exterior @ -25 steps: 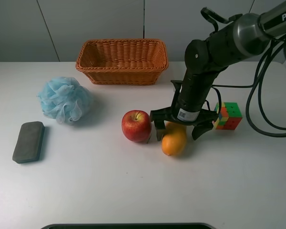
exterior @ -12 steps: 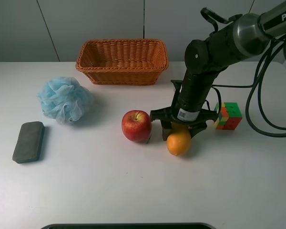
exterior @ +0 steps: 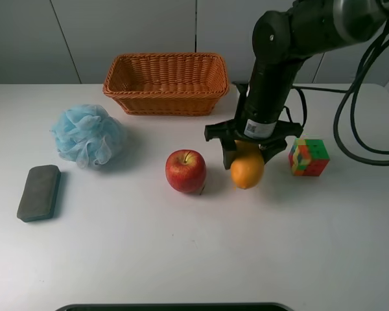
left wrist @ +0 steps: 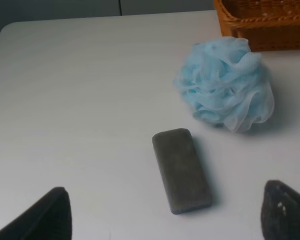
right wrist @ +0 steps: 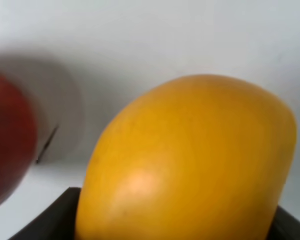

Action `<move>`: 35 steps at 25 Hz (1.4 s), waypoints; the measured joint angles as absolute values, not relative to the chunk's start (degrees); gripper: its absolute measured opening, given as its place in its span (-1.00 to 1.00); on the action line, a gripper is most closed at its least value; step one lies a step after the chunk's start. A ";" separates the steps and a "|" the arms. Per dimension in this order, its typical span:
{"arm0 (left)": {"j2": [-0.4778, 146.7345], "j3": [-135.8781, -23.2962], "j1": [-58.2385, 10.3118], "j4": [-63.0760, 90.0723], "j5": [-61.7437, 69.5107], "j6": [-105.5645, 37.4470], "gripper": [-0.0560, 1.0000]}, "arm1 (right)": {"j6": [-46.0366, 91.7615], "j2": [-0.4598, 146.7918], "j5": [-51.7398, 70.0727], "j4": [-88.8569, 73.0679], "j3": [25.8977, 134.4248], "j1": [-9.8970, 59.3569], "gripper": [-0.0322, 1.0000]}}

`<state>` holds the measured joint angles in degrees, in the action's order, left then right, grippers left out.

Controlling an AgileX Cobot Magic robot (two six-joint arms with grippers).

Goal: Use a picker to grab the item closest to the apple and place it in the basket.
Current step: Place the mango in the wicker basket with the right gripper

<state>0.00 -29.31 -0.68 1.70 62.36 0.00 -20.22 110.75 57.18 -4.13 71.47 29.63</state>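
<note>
Smooth oval orange (exterior: 247, 172) clamped in right tool (exterior: 247, 157); woven basket (exterior: 165, 103)

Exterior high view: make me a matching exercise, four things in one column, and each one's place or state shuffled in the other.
Column one:
1. orange
2. basket
3. grey block
4. colour cube

Column two:
A. farthest left
B. held in the right gripper
C. at the back, empty
D. farthest right

Pairs: 1-B, 2-C, 3-A, 4-D.
</note>
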 joint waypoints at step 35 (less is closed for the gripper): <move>0.00 -29.31 -0.68 1.60 62.36 0.00 0.49 | -9.74 141.61 63.56 -2.69 137.39 26.22 -0.02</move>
<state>0.00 -29.31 -0.68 1.60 62.36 0.00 -9.74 141.61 63.56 -2.69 137.39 26.22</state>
